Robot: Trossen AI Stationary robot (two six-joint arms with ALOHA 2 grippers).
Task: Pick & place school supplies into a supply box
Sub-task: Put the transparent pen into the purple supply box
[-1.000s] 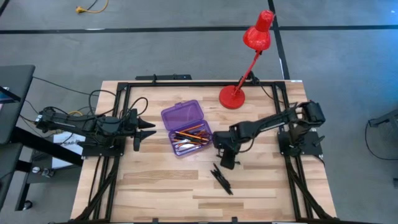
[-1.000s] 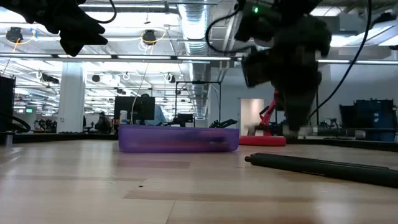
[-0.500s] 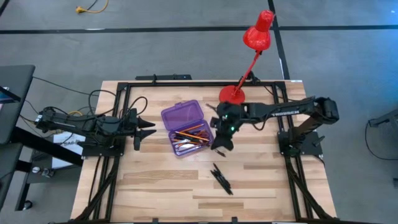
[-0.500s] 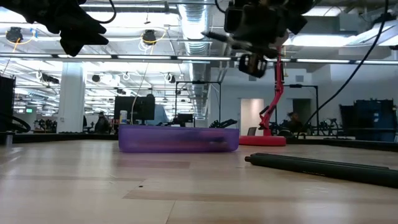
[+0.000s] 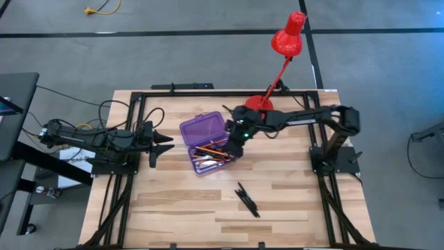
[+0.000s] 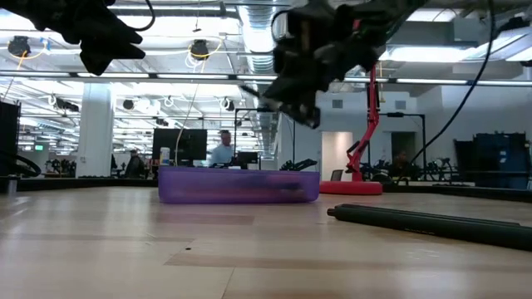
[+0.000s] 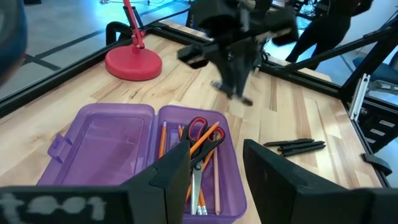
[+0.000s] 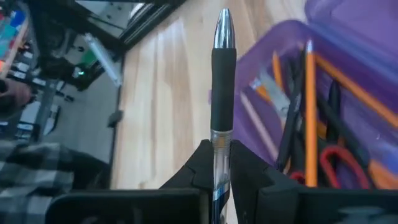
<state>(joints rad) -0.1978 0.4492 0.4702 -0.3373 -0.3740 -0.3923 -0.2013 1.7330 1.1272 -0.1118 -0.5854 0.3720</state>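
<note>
Low in the high view, a few black pens [image 5: 246, 199] are left on the worktop [image 5: 291, 201]. Mid-frame, the open purple supply box [image 5: 208, 142] already holds orange pencils [image 7: 162, 138] and red-handled scissors [image 7: 200, 132]. Above its right edge, the right hand [image 5: 236, 147] pinches one pen [image 8: 221, 93]. Nothing blocks the box; the red desk lamp [image 5: 277, 62] stands behind. At frame left, the left hand [image 5: 163, 144] waits, half open.

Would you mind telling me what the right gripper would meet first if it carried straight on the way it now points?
Probably the open supply box: the right gripper, shut on a pen, hangs over its near edge, though depth is unclear.
</note>
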